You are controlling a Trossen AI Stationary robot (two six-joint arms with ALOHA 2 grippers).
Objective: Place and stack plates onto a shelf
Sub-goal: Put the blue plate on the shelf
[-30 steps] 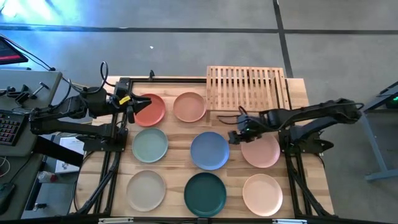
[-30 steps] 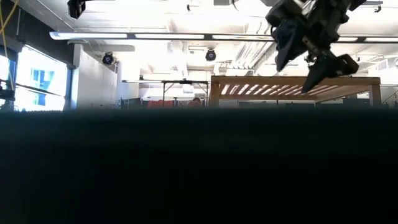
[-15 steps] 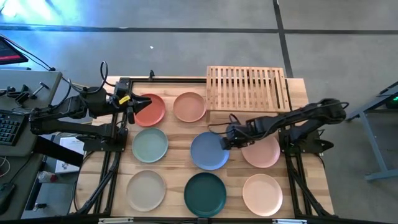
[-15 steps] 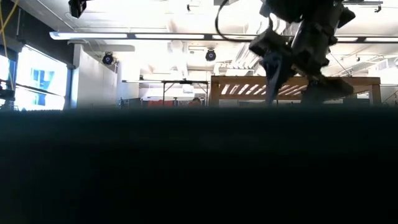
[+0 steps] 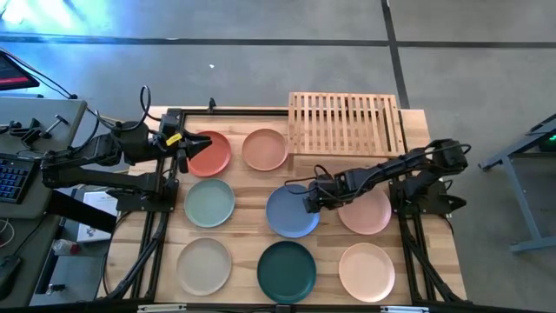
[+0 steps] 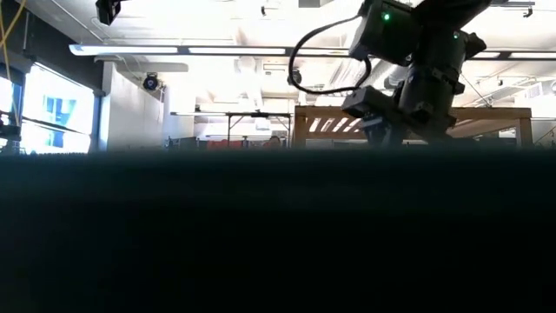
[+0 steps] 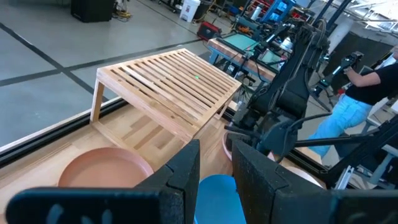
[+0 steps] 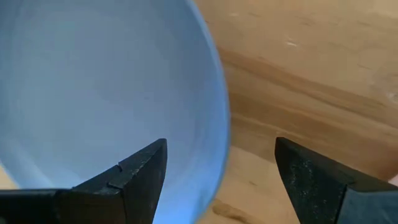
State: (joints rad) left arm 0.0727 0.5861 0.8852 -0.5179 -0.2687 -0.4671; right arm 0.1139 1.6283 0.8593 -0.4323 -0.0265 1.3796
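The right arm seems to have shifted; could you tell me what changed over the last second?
The right gripper, open, moved down to straddle the blue plate rim. Nothing gripped yet. The left gripper, all plates and the shelf stayed put.

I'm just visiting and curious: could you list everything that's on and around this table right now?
Plates: eight, in three rows on the wooden table.
Back row: red-orange plate, peach plate.
Middle row: sage green plate, blue plate, pink plate.
Front row: beige plate, dark teal plate, pale cream-pink plate.
Shelf: one, light bamboo slats, back right, nothing on it.
Person: one, beyond the table.
Left gripper: high above the red-orange plate's edge.
Right gripper: open, straddling the blue plate's rim.
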